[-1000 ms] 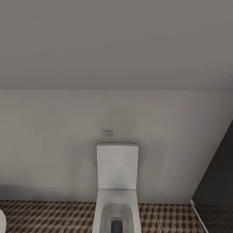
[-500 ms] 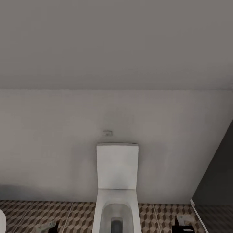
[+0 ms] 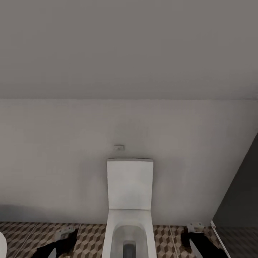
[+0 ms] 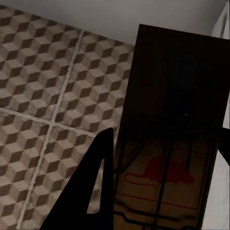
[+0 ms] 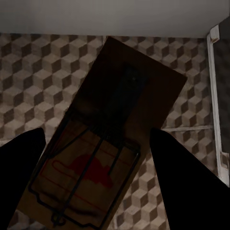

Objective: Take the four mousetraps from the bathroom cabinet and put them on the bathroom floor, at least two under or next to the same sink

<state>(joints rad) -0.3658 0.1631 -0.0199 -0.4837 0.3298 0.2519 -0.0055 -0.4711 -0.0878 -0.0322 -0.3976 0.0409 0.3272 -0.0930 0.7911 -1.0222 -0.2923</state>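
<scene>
Head view: left hand (image 3: pixel 66 233) at 7 o'clock and right hand (image 3: pixel 195 229) at 5 o'clock flank a white toilet (image 3: pixel 129 200) over the bathroom floor (image 3: pixel 89 236).
Left wrist: fingers (image 4: pixel 91 191) closed on a mousetrap (image 4: pixel 172 134).
Right wrist: fingers (image 5: pixel 19 172) pinch a second mousetrap (image 5: pixel 115 129) by its long edges.
Handling: you likely carry light, stiff boards; keep your grip on bare wood, clear of the wire bar, which could snap.
</scene>
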